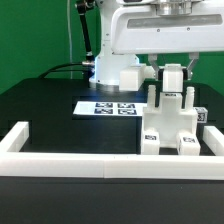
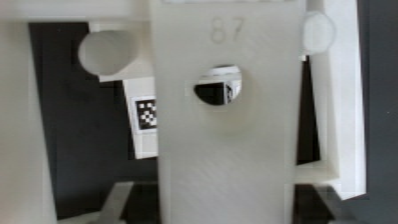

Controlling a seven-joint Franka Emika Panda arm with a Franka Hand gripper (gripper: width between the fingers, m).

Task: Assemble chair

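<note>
One wrong move with pincer (image 1: 173,84) clamped on loose chair piece (image 1: 172,108) above chair, right of middle, tips chair (image 1: 165,135) over.

Chunky matte-white block chair pieces (image 1: 168,125): plain white. Small square tags (image 1: 201,116) on them: black-and-white. Thin flat marker board (image 1: 105,107): white, black square patterns. Smooth tabletop (image 1: 45,120): black. Long border rail (image 1: 90,165): white.
</note>
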